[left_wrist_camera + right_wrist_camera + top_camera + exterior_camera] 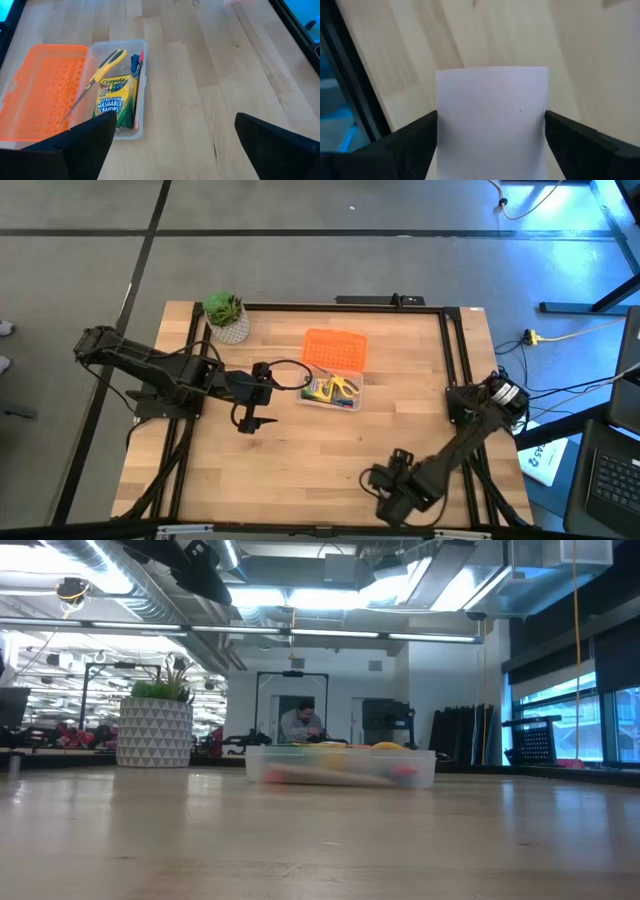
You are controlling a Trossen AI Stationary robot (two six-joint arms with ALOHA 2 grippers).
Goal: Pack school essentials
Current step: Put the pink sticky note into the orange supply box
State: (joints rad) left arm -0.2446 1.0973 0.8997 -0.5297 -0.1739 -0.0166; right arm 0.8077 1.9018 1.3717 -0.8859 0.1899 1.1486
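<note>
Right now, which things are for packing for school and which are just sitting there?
For packing: crayon box, scissors, red-tipped pencil, all in the clear case; pale pad in the right gripper.
Just sitting: potted plant.

Case [333,392] sits mid-table with its lid [335,348] flipped open behind it, crayon box [116,97] and scissors [100,72] inside, plant [227,317] back-left of it, left gripper [246,423] just left, right gripper [392,492] front-right.
</note>
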